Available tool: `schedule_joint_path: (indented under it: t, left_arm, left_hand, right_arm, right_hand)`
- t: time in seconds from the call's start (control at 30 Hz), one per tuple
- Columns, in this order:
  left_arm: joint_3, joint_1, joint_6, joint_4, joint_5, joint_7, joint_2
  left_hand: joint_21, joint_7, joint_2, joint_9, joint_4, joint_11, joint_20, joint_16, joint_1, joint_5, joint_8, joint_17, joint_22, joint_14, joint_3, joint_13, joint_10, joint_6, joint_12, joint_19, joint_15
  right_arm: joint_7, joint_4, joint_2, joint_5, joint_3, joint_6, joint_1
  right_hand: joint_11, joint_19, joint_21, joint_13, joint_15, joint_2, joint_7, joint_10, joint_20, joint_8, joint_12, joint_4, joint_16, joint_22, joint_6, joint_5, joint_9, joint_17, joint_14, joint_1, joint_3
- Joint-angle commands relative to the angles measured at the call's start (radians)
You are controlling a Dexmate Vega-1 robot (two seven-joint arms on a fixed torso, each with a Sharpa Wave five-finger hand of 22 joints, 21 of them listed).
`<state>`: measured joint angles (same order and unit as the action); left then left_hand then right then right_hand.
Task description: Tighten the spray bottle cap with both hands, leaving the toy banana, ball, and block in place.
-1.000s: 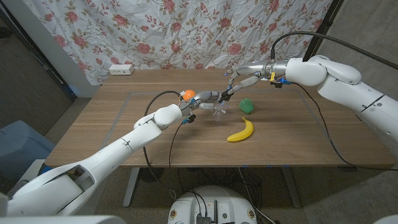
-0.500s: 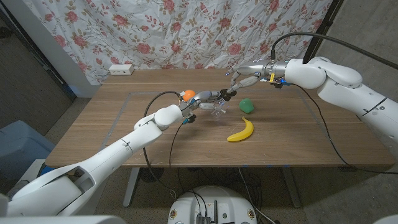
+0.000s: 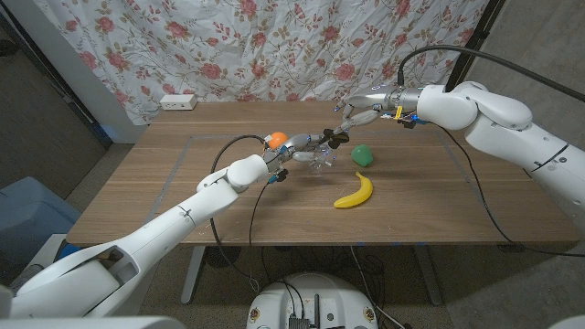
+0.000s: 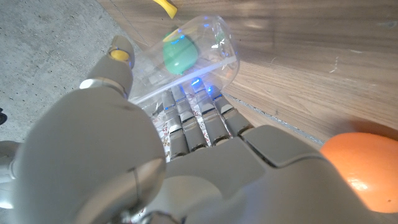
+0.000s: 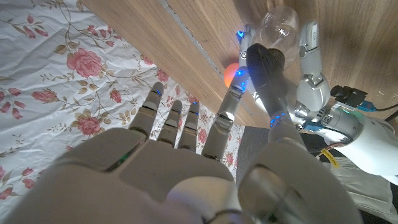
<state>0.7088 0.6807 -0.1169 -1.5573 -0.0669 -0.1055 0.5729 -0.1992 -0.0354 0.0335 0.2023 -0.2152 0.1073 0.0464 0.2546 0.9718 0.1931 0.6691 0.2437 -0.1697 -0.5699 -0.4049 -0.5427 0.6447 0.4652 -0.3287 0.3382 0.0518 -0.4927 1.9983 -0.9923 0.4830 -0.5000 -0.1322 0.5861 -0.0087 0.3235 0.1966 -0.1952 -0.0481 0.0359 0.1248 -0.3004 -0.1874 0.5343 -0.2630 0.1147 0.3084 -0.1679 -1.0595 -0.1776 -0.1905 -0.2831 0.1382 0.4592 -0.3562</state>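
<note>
Bottle (image 4: 186, 59) held in left hand (image 3: 306, 146) mid-table, right thumb and index finger on black cap (image 5: 264, 65), turning it; next: let go of cap and draw back.

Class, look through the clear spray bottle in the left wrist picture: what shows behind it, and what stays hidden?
Through the clear spray bottle the green block shows. Beside it, a yellow banana tip. The left robot hand covers the bottle's black top.

A makeshift robot test room: a wooden table (image 3: 137, 196) before a hung floral curtain (image 3: 274, 46), bare concrete floor, a power strip (image 3: 178, 102), trailing cables.
</note>
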Motion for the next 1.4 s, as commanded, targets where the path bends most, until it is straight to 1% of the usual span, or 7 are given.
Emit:
schedule_joint_path:
  t: [0.03,0.47,0.67,0.97,1.13,1.2,1.4]
  left_arm:
    - [0.001,0.001,-0.004,0.005,0.004,0.008,-0.002]
    - [0.000,0.005,0.000,-0.001,0.005,0.011,0.000]
    - [-0.006,0.011,-0.007,-0.001,0.001,0.018,0.000]
    - [-0.017,0.025,-0.019,0.003,-0.019,0.027,-0.003]
    - [-0.020,0.029,-0.025,0.007,-0.026,0.031,-0.005]
    - [-0.022,0.030,-0.027,0.008,-0.029,0.032,-0.006]
    - [-0.025,0.034,-0.031,0.011,-0.038,0.037,-0.011]
  left_hand:
    - [0.002,0.011,-0.186,0.005,0.050,0.023,0.040,-0.003,-0.108,0.008,0.123,0.005,-0.004,-0.004,-0.059,-0.002,0.030,0.094,-0.001,0.009,0.103]
    - [0.002,0.013,-0.188,0.005,0.050,0.021,0.039,-0.002,-0.112,0.007,0.124,0.006,-0.004,-0.005,-0.062,-0.004,0.033,0.094,0.000,0.009,0.104]
    - [0.001,0.012,-0.187,0.005,0.048,0.021,0.038,-0.004,-0.113,0.007,0.125,0.005,-0.004,-0.005,-0.064,-0.004,0.031,0.096,0.002,0.010,0.103]
    - [0.001,0.012,-0.186,0.005,0.047,0.022,0.038,-0.003,-0.115,0.007,0.125,0.006,-0.004,-0.005,-0.064,-0.005,0.032,0.095,0.003,0.010,0.102]
    - [0.001,0.011,-0.185,0.005,0.046,0.024,0.038,-0.003,-0.115,0.007,0.125,0.007,-0.004,-0.005,-0.064,-0.006,0.035,0.096,0.002,0.011,0.102]
    - [0.001,0.013,-0.185,0.005,0.045,0.024,0.038,-0.003,-0.115,0.007,0.126,0.008,-0.004,-0.005,-0.064,-0.006,0.035,0.096,0.003,0.012,0.103]
    - [0.001,0.011,-0.185,0.005,0.046,0.023,0.038,-0.002,-0.116,0.006,0.125,0.008,-0.004,-0.005,-0.065,-0.006,0.031,0.095,0.005,0.012,0.103]
  right_arm:
    - [-0.025,0.011,0.017,-0.016,-0.012,0.043,-0.012]
    - [-0.009,0.030,0.013,-0.024,-0.011,0.084,-0.001]
    - [0.011,0.045,0.000,-0.024,0.003,0.095,0.013]
    - [0.046,0.050,-0.032,-0.060,0.043,0.082,0.039]
    - [0.055,0.053,-0.049,-0.086,0.060,0.078,0.055]
    - [0.052,0.057,-0.053,-0.092,0.062,0.086,0.059]
    - [0.058,0.082,-0.067,-0.104,0.075,0.116,0.084]
  right_hand:
    - [0.002,0.014,0.000,-0.002,0.005,0.001,0.000,-0.019,0.001,0.009,-0.006,0.007,0.011,-0.001,-0.020,0.003,-0.001,-0.002,0.016,-0.008,-0.004]
    - [-0.002,0.017,-0.002,-0.001,0.010,0.013,0.006,-0.026,0.002,0.002,-0.001,0.008,0.014,-0.001,-0.015,0.002,0.000,-0.002,0.025,-0.009,-0.008]
    - [0.004,0.017,-0.004,-0.002,0.007,0.014,0.012,-0.018,-0.001,-0.014,0.007,0.011,0.013,-0.001,0.016,0.002,0.001,-0.002,0.023,-0.012,-0.008]
    - [0.018,0.009,-0.010,-0.004,-0.018,-0.010,0.015,0.015,-0.018,-0.073,0.036,0.032,0.000,-0.001,0.144,0.004,-0.003,0.003,0.006,-0.016,0.001]
    - [0.031,0.001,-0.011,-0.005,-0.031,-0.028,0.018,0.047,-0.023,-0.103,0.054,0.049,-0.010,-0.001,0.215,0.002,-0.007,0.005,-0.008,0.002,0.000]
    - [0.034,-0.001,-0.012,-0.005,-0.034,-0.029,0.014,0.053,-0.024,-0.109,0.056,0.052,-0.013,-0.001,0.231,0.001,-0.008,0.005,-0.014,0.009,-0.002]
    - [0.048,-0.012,-0.013,-0.008,-0.048,-0.043,0.018,0.087,-0.024,-0.152,0.066,0.057,-0.025,-0.002,0.339,-0.002,-0.013,0.005,-0.036,0.039,-0.008]
